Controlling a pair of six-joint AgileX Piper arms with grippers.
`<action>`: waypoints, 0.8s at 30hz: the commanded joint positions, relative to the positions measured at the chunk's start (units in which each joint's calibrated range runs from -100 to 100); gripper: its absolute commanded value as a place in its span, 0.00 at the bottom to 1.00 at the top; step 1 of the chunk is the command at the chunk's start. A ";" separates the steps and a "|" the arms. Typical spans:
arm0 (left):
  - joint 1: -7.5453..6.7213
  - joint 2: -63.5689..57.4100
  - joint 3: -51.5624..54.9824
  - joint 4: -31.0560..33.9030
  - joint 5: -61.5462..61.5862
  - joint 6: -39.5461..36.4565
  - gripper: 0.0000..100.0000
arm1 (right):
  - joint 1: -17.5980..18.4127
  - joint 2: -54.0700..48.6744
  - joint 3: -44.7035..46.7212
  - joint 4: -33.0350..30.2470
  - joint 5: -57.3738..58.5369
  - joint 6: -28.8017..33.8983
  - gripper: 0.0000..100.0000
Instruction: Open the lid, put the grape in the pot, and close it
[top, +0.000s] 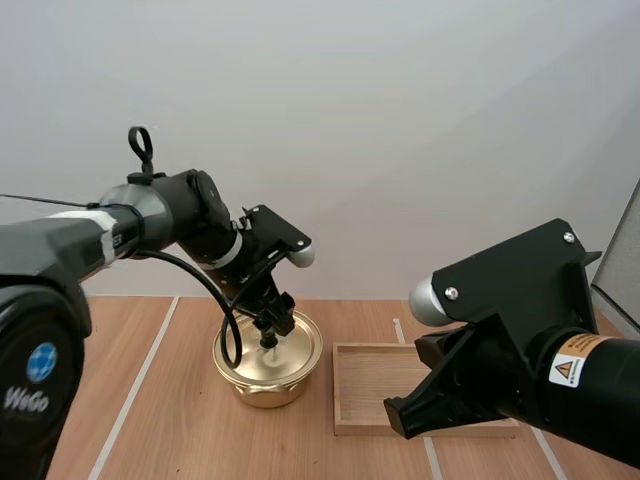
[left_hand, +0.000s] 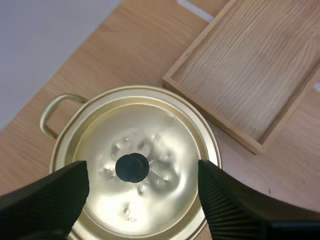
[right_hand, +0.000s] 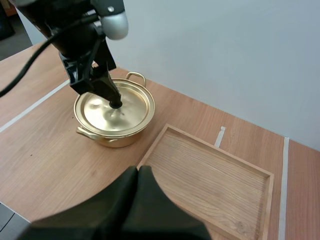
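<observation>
High: left gripper (top: 272, 335) over the lidded gold pot (top: 262, 388), left of centre on the table (top: 170, 420), wooden tray (top: 372, 372) just to its right. Left wrist: fingers (left_hand: 50, 200) spread wide either side of the black knob (left_hand: 132, 167); shiny dented lid (left_hand: 150, 210) seated on the pot. Right wrist: right gripper (right_hand: 138, 172) fingers pressed together on nothing, above the tray's near edge.

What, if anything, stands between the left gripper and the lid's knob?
Nothing visible. The left gripper is open right above the lid, its fingers either side of the black knob, with no object between.
</observation>
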 joint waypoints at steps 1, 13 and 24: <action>-0.05 -7.51 -1.62 -0.76 6.85 -2.09 1.00 | -0.20 -0.47 0.09 0.52 0.29 0.09 0.00; -0.05 -34.62 -1.62 0.03 16.18 -4.38 1.00 | -0.20 -0.90 -0.46 -0.30 -0.55 0.32 0.00; -0.05 -55.61 3.12 1.75 16.18 -11.86 0.00 | -0.20 -4.54 -0.46 -0.80 -2.37 6.25 0.00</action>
